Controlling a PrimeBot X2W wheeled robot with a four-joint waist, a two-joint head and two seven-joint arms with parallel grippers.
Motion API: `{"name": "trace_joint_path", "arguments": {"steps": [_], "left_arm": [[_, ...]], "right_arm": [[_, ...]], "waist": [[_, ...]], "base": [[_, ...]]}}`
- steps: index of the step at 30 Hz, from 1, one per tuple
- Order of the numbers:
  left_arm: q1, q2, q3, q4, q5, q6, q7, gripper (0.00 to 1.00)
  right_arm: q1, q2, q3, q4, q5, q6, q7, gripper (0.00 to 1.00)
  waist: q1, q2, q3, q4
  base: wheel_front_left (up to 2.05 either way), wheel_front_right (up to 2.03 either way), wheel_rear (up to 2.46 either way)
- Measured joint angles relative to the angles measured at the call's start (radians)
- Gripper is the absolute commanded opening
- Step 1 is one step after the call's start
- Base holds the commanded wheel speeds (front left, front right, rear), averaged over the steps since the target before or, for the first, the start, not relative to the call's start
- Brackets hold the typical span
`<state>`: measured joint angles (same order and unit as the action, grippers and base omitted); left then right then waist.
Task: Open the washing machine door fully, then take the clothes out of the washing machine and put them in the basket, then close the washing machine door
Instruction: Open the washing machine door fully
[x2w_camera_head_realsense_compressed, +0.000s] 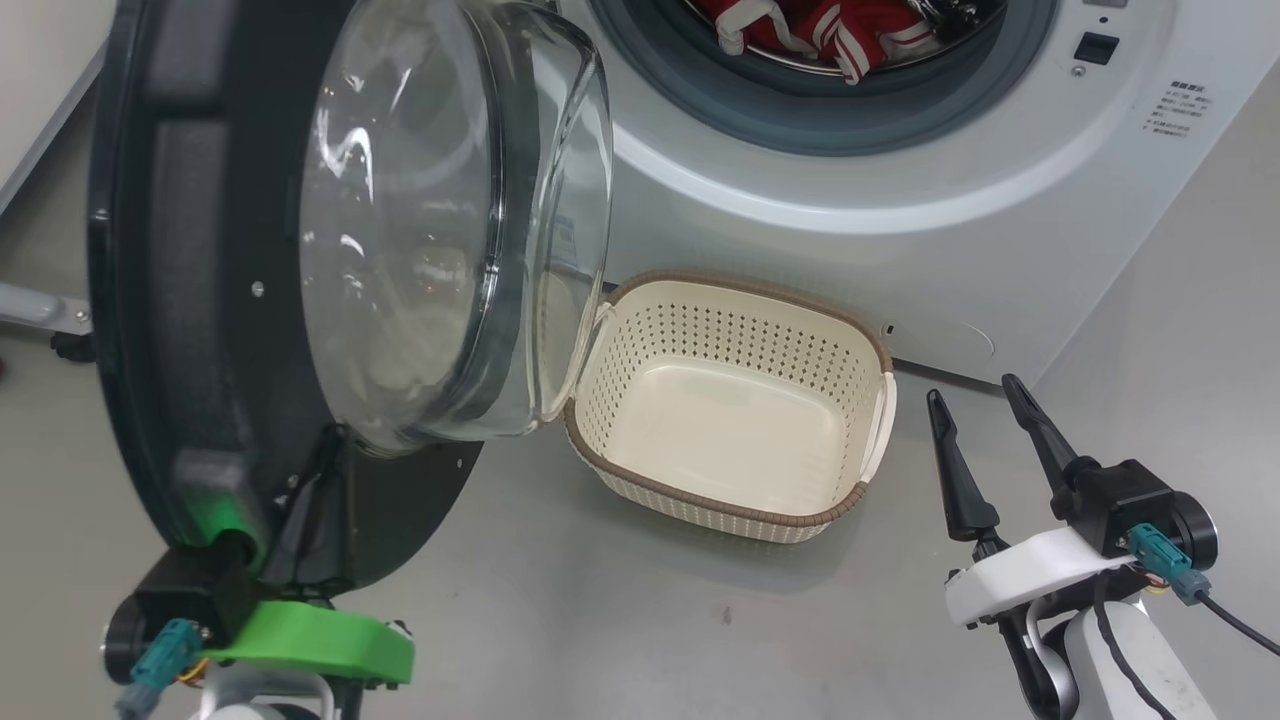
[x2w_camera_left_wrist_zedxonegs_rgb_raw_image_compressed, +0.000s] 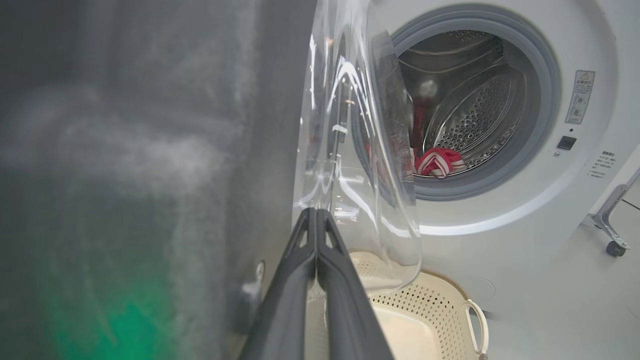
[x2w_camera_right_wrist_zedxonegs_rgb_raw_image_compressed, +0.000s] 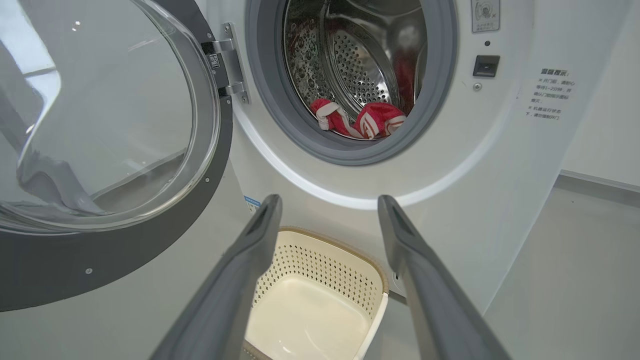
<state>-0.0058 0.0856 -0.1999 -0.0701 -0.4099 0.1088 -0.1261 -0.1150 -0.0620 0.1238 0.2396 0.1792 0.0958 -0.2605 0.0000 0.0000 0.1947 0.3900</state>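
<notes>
Two tools: left tool (x2w_camera_left_wrist_zedxonegs_rgb_raw_image_compressed: 316, 212) was pinched shut w/ nothing held, tips at the door (x2w_camera_head_realsense_compressed: 180, 300) by its glass; right tool (x2w_camera_head_realsense_compressed: 970, 388) gaped wide, empty, near-right of the basket (x2w_camera_head_realsense_compressed: 740, 290). Door stood part-open at left, overhanging the basket. Clothes (x2w_camera_head_realsense_compressed: 830, 30) lay at the front of the washer's drum. Risk: tips could slip off smooth glass, leaving door blocking the reach.

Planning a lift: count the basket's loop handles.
2: one handle at the basket's end beside the washing machine door, one at the opposite end, nearer the right gripper.
</notes>
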Motion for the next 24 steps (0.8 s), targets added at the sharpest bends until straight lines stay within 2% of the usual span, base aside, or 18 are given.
{"name": "trace_joint_path", "arguments": {"steps": [24], "left_arm": [[-0.093, 0.016, 0.236, 0.089, -0.039, 0.002, -0.078, 0.0]], "right_arm": [[-0.029, -0.012, -0.025, -0.013, -0.024, 0.009, 0.0, 1.0]], "waist": [[0.0, 0.0, 0.082, 0.011]], "base": [[0.0, 0.0, 0.0]]}}
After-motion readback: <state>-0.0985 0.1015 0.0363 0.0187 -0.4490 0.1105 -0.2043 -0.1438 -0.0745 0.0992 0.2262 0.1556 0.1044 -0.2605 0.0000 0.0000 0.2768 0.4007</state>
